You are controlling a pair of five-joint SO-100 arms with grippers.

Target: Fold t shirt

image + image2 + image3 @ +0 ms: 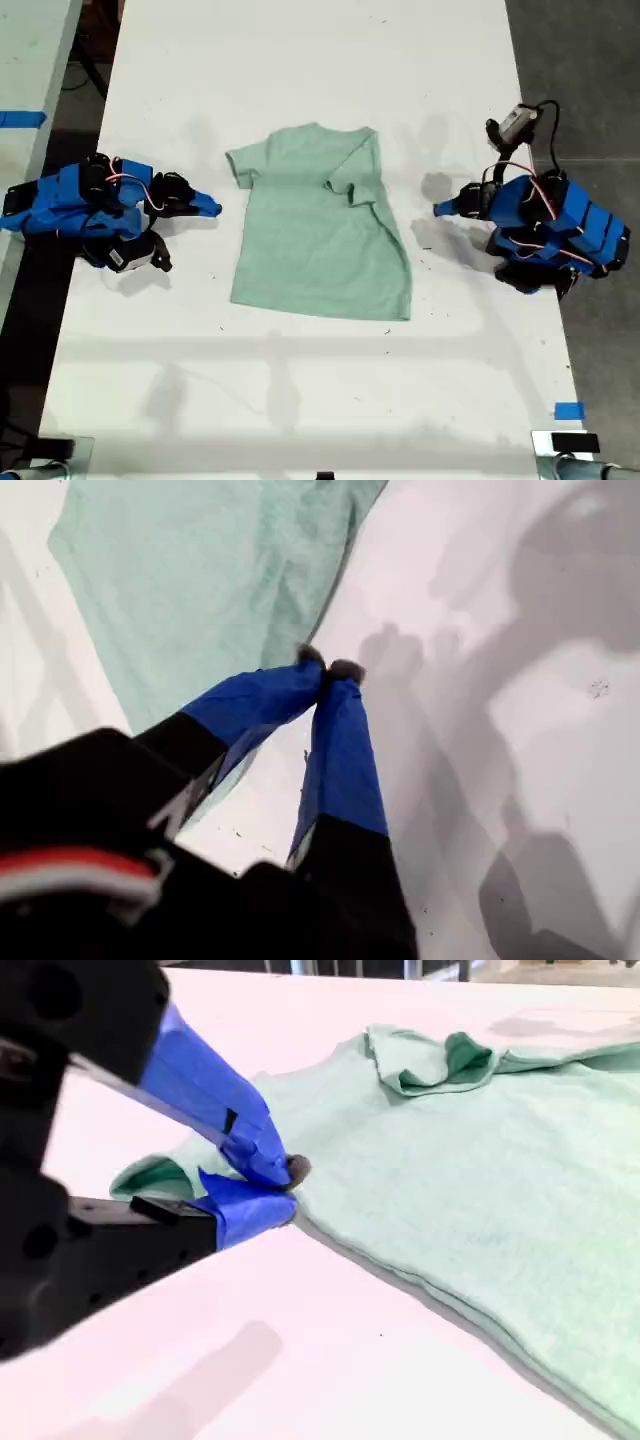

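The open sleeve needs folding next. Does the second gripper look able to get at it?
Probably yes. My second gripper sits beside the t shirt's open sleeve with only bare table between; its shut jaws must open first.

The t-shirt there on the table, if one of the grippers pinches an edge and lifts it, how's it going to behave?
The t shirt is thin, wrinkled cloth with one side already folded over, so it would probably droop limply rather than hold shape. It looks light, so a pinch should lift it. On the smooth white table, a push would likely bunch it or slide it.

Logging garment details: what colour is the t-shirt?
Plain pale mint green t-shirt; clearest in the exterior view.
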